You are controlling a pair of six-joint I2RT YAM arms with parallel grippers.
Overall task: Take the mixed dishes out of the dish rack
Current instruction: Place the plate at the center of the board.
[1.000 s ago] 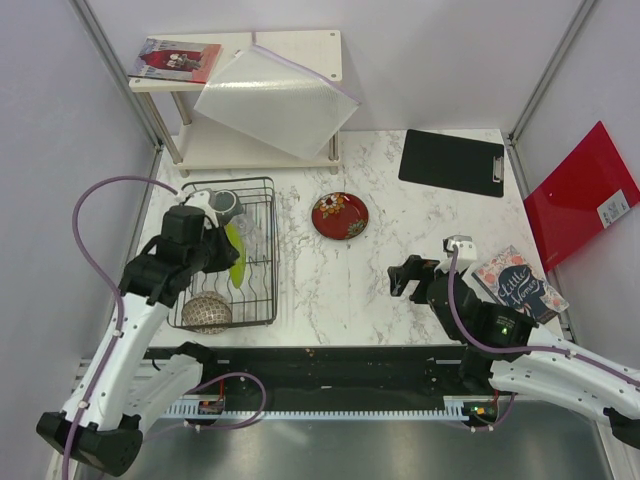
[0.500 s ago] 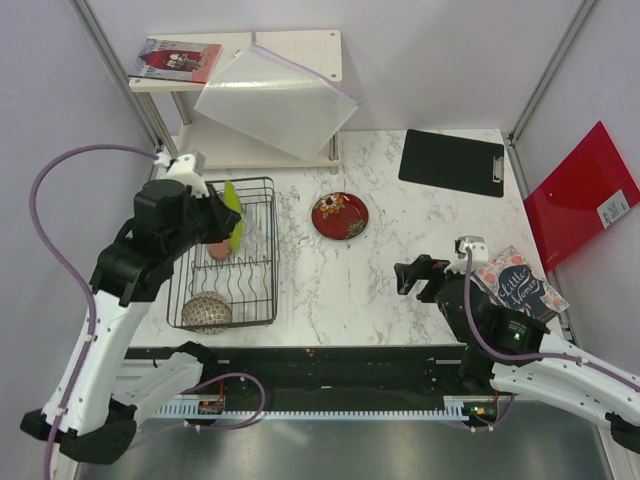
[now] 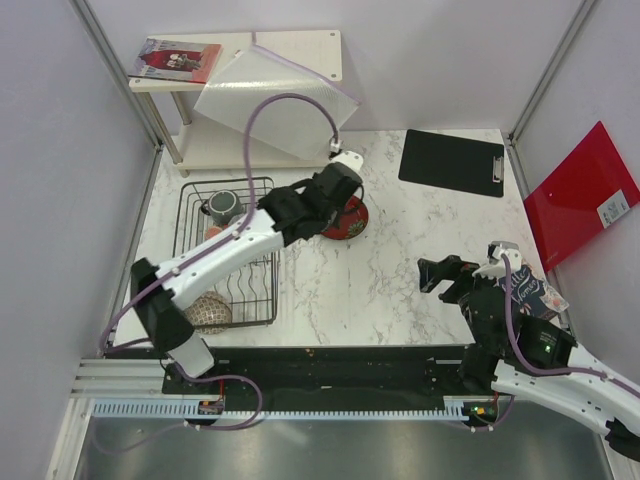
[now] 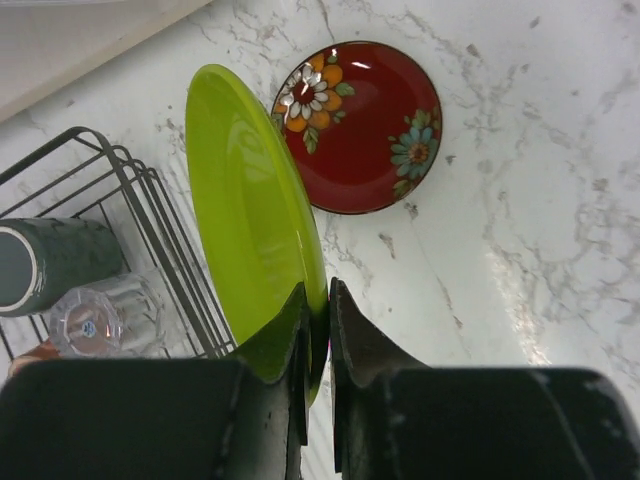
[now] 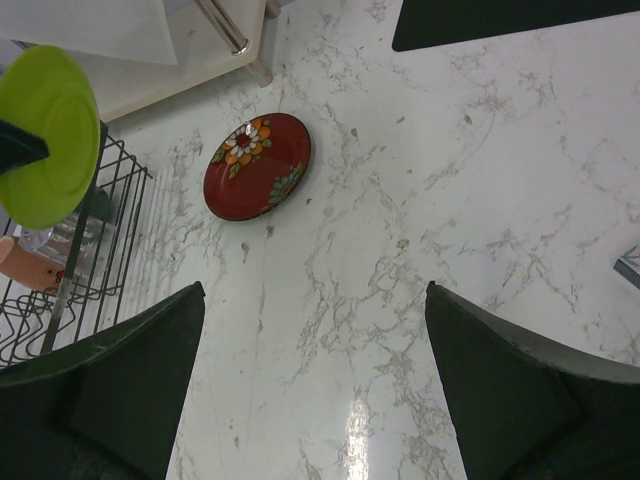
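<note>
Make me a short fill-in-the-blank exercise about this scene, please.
1. The left gripper is shut on the rim of the ____ plate.
2. The red patterned plate lies flat on the ____.
3. The right gripper stands ____.
4. The grey-green mug and clear glass sit in the ____.
Missing words: lime-green; table; open; dish rack.

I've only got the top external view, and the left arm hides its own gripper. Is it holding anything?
Observer: Yes. The left wrist view shows the left gripper shut on the rim of the lime-green plate, held on edge.
Operator: Is it touching the red plate?
Observer: No. In the right wrist view there is a gap between it and the red patterned plate, flat on the table.
Operator: Anything hidden in the rack?
Observer: A clear glass beside the mug, inside the dish rack.
</note>
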